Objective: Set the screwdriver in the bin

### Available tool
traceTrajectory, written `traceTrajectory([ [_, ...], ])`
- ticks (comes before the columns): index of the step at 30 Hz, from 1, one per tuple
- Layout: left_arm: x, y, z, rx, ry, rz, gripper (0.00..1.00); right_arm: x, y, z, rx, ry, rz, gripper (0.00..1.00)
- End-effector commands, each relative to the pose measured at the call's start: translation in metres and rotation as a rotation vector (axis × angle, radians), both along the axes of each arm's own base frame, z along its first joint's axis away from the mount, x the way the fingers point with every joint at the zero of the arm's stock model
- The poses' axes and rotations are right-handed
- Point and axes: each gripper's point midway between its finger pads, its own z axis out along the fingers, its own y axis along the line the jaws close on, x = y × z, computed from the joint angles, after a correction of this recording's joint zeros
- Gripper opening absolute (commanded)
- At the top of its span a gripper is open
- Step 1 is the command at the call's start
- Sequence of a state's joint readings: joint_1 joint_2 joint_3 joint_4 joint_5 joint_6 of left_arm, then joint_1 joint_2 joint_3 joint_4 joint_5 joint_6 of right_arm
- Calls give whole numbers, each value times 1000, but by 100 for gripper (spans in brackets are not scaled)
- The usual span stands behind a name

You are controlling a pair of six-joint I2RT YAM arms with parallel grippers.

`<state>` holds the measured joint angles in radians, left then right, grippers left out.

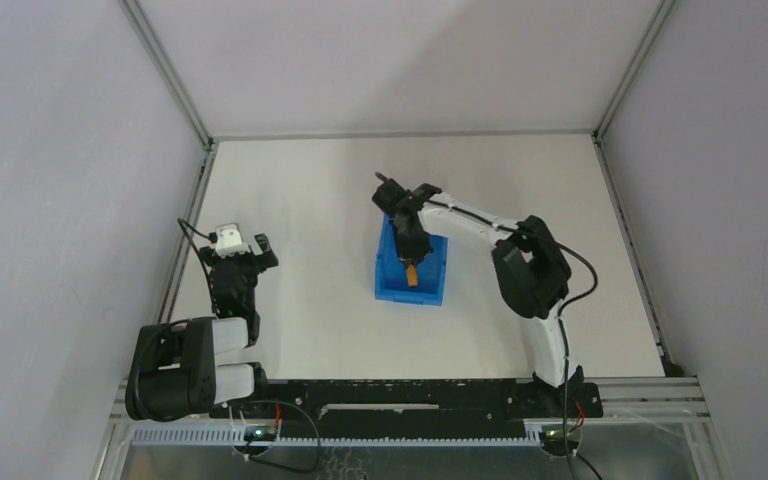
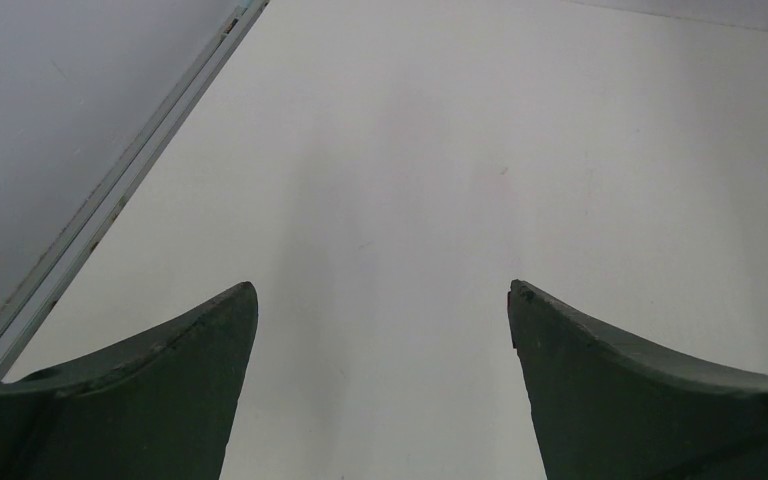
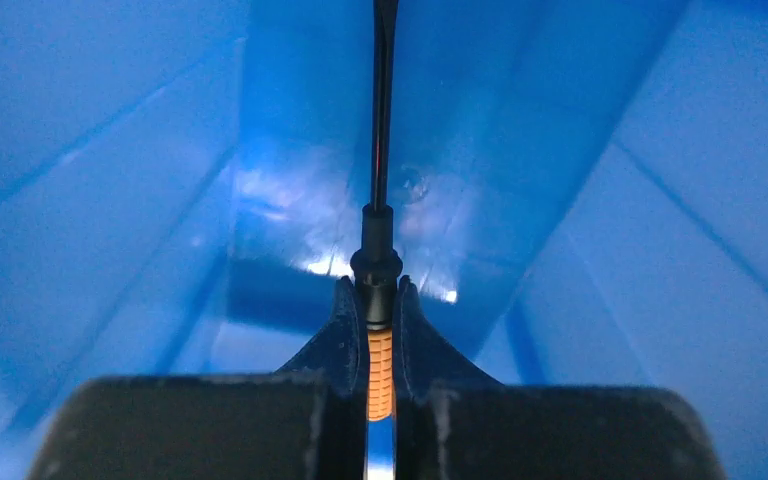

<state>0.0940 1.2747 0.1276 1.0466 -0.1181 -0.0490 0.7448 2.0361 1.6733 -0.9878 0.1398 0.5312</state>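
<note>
Right fingers (image 3: 340,335): closed on an orange handle.
Screwdriver (image 3: 381,150): gripped by that handle, black shaft extended ahead, held between blue walls.
Bin (image 1: 405,297): blue, set at the middle of the counter (image 1: 310,190).
Left fingers (image 2: 160,390): spread apart, positioned near the counter's left edge.

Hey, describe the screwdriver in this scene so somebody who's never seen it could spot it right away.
On the white table, look for the blue bin near the middle, where the right gripper reaches down inside. Clamped between its fingers is the screwdriver. Its ribbed orange handle and thin black shaft stand out against the all-blue walls.
</note>
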Motion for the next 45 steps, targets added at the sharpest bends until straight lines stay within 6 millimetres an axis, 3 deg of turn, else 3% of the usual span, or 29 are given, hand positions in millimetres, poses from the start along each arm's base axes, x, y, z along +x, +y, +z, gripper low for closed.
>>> traceTrajectory([
  [1, 15, 0, 36, 19, -105, -12, 100, 13, 8, -28, 8, -31, -48, 1],
  [4, 14, 0, 36, 19, -105, -13, 100, 10, 5, -41, -7, -27, -66, 8],
  [7, 14, 0, 36, 19, -105, -13, 100, 11, 5, -42, -4, -36, -75, 24],
  [12, 14, 0, 36, 19, -105, -13, 100, 16, 6, -18, 11, -86, -78, 39],
  [16, 14, 0, 36, 19, -105, -13, 100, 24, 5, 28, 31, -172, -77, 41],
  [20, 14, 0, 36, 20, -104, -13, 100, 29, 1, 91, 76, -288, -66, 42],
  [22, 14, 0, 36, 19, -104, -14, 100, 28, -3, 127, 118, -356, -60, 49],
  [23, 14, 0, 36, 19, -104, -13, 100, 27, -6, 136, 124, -374, -54, 57],
  [24, 15, 0, 36, 20, -105, -13, 100, 24, -10, 154, 146, -408, -48, 81],
  [25, 15, 0, 36, 19, -106, -13, 100, 22, -14, 166, 161, -435, -39, 97],
  [30, 14, 0, 36, 20, -104, -12, 100, 13, -47, 223, 191, -641, -4, 100],
  [34, 14, 0, 36, 19, -104, -13, 100, -2, -83, 249, 258, -837, -32, 100],
  [37, 14, 0, 36, 19, -104, -13, 100, -13, -124, 242, 274, -912, -112, 100],
  [40, 14, 0, 35, 20, -104, -13, 100, -21, -160, 219, 257, -930, -205, 100],
  [45, 14, 0, 36, 19, -105, -12, 100, -37, -196, 150, 232, -884, -320, 100],
])
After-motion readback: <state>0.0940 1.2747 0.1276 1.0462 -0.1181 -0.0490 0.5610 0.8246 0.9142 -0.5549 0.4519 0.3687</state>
